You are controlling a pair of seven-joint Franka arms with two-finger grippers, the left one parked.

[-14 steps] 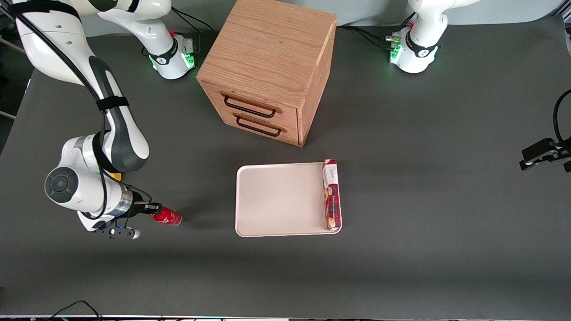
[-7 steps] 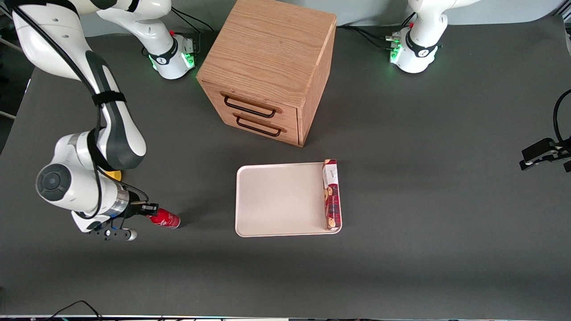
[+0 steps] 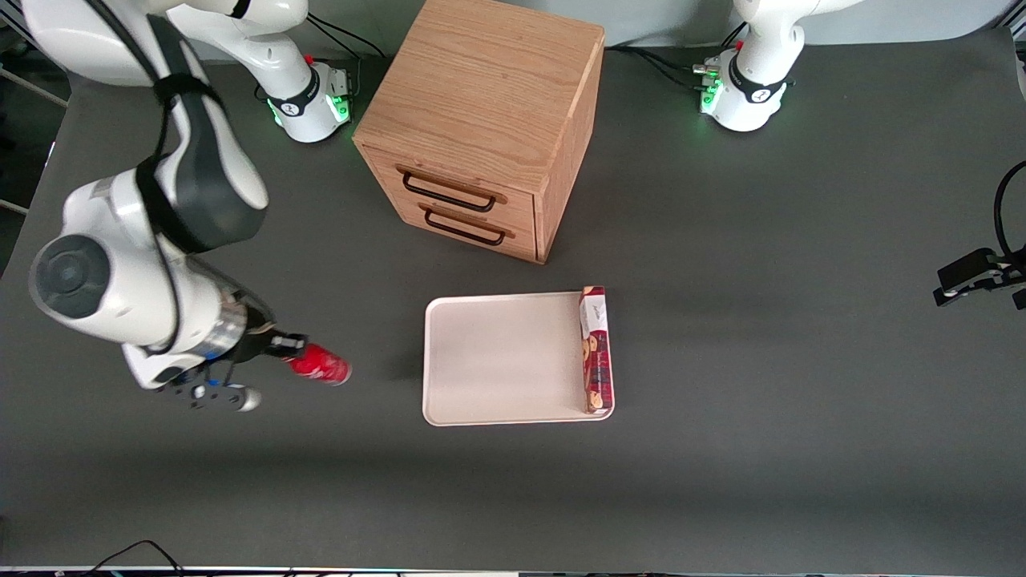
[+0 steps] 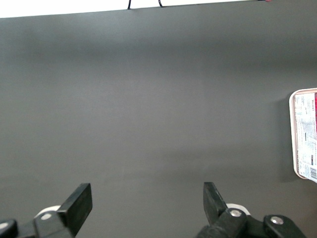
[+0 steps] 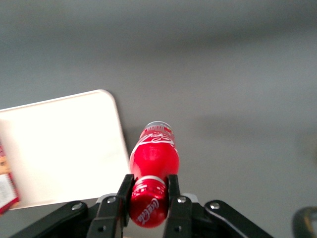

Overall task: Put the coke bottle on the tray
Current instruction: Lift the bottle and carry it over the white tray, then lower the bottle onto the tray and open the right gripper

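My right gripper [image 3: 290, 350] is shut on the cap end of the small red coke bottle [image 3: 321, 363], which it holds tilted above the dark table, toward the working arm's end from the tray. In the right wrist view the black fingers [image 5: 124, 192] clamp the red cap of the bottle [image 5: 153, 157], and the gripper [image 5: 147, 193] hangs over bare table beside the tray's corner [image 5: 106, 96]. The cream tray [image 3: 501, 361] lies flat in the middle of the table.
A long red-and-white cookie box [image 3: 595, 350] lies on the tray along its edge toward the parked arm. A wooden two-drawer cabinet [image 3: 481, 120] stands farther from the front camera than the tray. The tray's edge also shows in the left wrist view [image 4: 293, 134].
The right arm has lifted the coke bottle off the table and carried it a little toward the tray; the bottle's shadow now lies apart from it.
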